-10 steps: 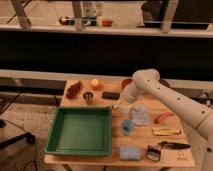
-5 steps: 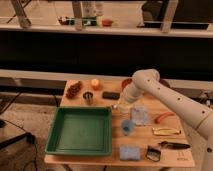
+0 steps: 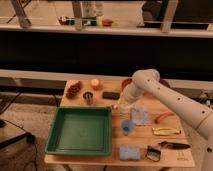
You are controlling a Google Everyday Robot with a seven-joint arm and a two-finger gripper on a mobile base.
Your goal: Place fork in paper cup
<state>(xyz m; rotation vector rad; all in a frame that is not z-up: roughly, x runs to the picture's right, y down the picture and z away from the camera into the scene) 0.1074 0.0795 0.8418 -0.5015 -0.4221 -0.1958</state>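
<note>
Clutter sits along the near edge of the table [image 3: 90, 161]: a blue sponge [image 3: 130, 151] and a black-handled knife [image 3: 175, 146], with a green tray [image 3: 80, 130] filling the left side. Behind these stand a small blue cup [image 3: 127, 126] and an orange carrot-like piece [image 3: 162, 117]. Just past the tray's far right corner the gripper [image 3: 120, 106] hangs low over the tabletop at the end of the white arm [image 3: 165, 95]. Whether it is wide, narrow or holding something I cannot tell. A thin pale sliver just at its left tip looks like the fork [image 3: 114, 106], but I cannot tell whether it is lying flat or lifted. The paper cup I cannot pick out; it may be hidden by the arm. Farther back are a small metal cup [image 3: 88, 96] and an orange fruit [image 3: 95, 83]. As a slim metal piece, the fork is probably stiff, light and slippery. A pinch across the narrow handle near the middle seems best, so it neither swings nor slides out.
</note>
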